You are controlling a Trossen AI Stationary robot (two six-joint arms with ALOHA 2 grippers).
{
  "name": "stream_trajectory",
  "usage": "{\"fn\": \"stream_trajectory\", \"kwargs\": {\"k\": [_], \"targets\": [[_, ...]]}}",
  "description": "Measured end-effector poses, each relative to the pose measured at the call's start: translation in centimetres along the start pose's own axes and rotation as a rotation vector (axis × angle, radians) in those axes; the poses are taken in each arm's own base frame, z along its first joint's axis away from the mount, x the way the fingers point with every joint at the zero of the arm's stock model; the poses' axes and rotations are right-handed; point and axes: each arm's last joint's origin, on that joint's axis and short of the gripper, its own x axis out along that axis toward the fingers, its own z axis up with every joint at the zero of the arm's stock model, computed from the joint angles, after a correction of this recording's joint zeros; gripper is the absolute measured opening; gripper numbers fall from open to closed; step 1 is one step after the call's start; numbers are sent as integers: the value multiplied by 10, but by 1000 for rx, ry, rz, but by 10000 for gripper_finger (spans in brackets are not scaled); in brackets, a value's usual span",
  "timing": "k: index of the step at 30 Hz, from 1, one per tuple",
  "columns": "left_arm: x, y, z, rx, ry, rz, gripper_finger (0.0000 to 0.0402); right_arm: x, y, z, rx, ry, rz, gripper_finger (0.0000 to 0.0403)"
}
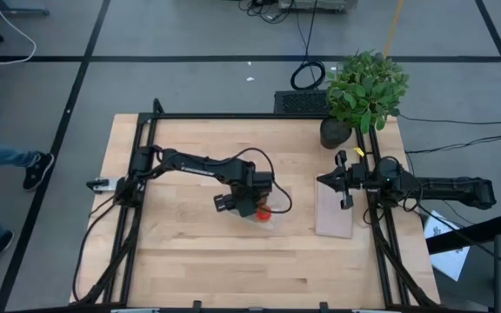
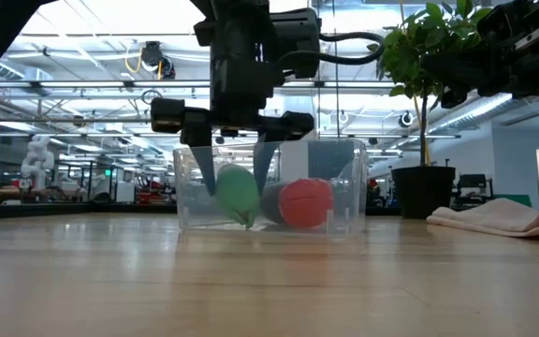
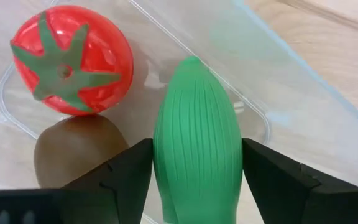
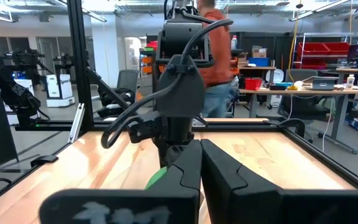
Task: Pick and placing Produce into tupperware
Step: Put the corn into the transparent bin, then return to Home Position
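The clear tupperware (image 1: 277, 223) stands mid-table. The red tomato ball (image 3: 70, 59) and the brown kiwi ball (image 3: 73, 149) lie on its floor. My left gripper (image 3: 197, 149) reaches down into it (image 2: 237, 173), part open around the bright green oblong piece (image 3: 194, 143). My right gripper (image 1: 322, 181) waits shut and empty above the whitish panel at the table's right; its fingers also show in the right wrist view (image 4: 201, 155). My left gripper has the green piece's two long sides (image 3: 160, 168) between its two fingers (image 3: 129, 171), near one end. The fingers come from above, pointing down, and lie along it. The piece stands tilted inside the tupperware (image 2: 344, 187), its lower tip (image 2: 248, 221) on the floor.
A flat whitish panel (image 1: 335, 213) lies right of the tupperware. A potted plant (image 1: 364, 87) stands at the far right corner. A black frame (image 1: 146, 130) borders the table. A person's legs (image 1: 7, 161) show on the floor to the left.
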Motion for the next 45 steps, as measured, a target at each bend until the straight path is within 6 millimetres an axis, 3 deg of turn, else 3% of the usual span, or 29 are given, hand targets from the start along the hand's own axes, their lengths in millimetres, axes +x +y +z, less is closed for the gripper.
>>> {"fn": "stream_trajectory", "kwargs": {"k": [12,22,28,36,45], "targets": [[-1,4,-3,-15,2,37,324,0,0,0,0,0,0,0],[-1,3,-5,-3,78,39,312,0,0,0,0,0,0,0],[-14,4,0,-5,106,79,301,0,0,0,0,0,0,0],[-37,11,10,-8,80,132,244,0,0,0,4,1,0,0],[-37,11,10,13,61,125,72,0,0,0,7,1,0,0]]}}
